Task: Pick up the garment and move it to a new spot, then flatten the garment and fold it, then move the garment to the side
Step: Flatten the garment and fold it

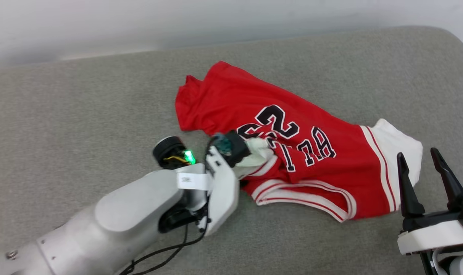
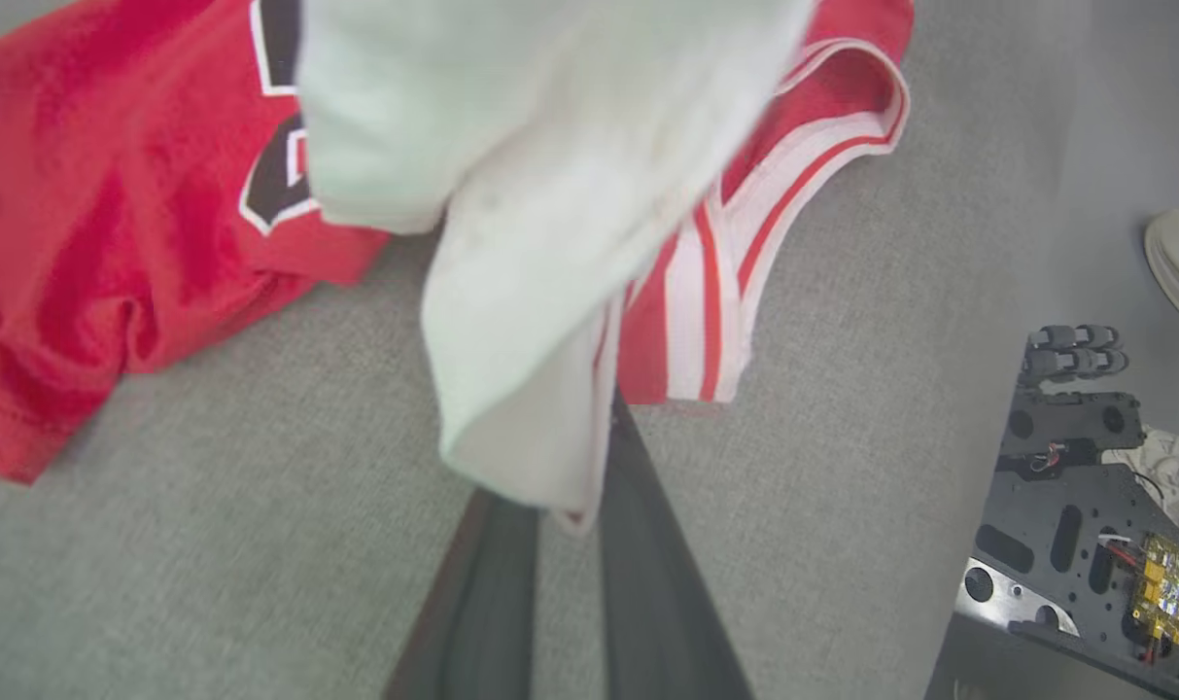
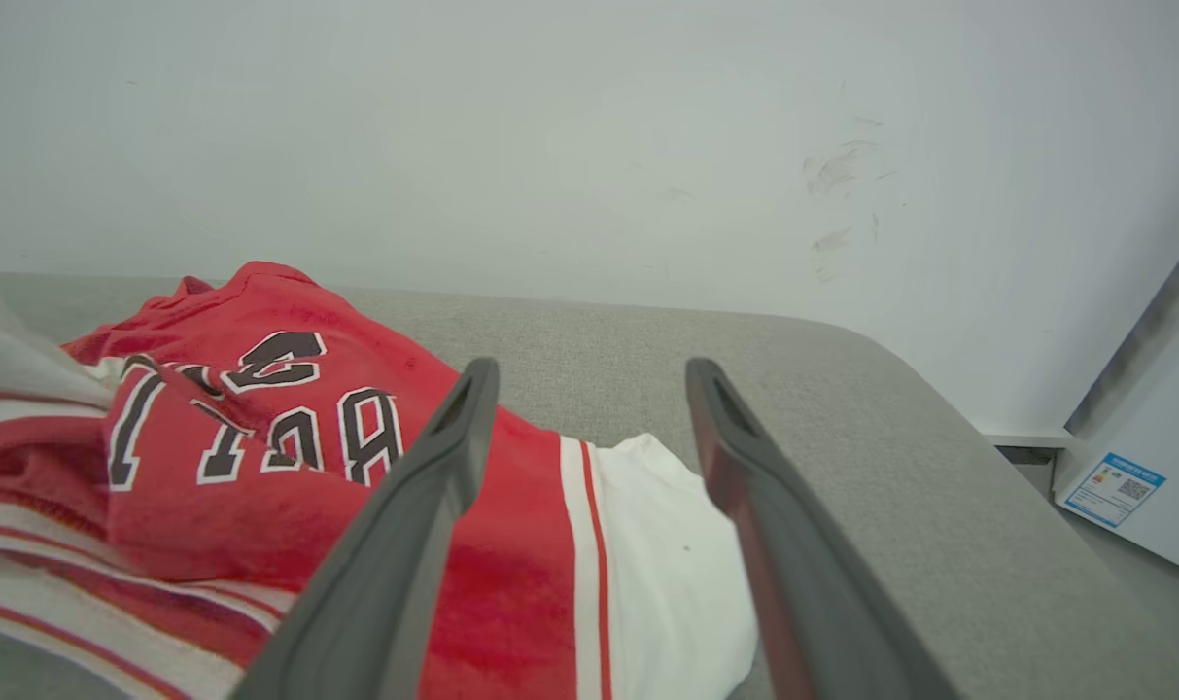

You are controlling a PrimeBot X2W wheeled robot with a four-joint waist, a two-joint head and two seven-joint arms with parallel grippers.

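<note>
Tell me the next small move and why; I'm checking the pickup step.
Probably raise the left gripper slightly: its fingers look pinched on the white sleeve of the jersey, while the rest of it lies crumpled on the grey cushion. The right gripper hovers open beside the other sleeve.

Pale silver forearm [image 1: 113, 214], black cable [image 1: 170, 248] — dark tapered jaws
</note>
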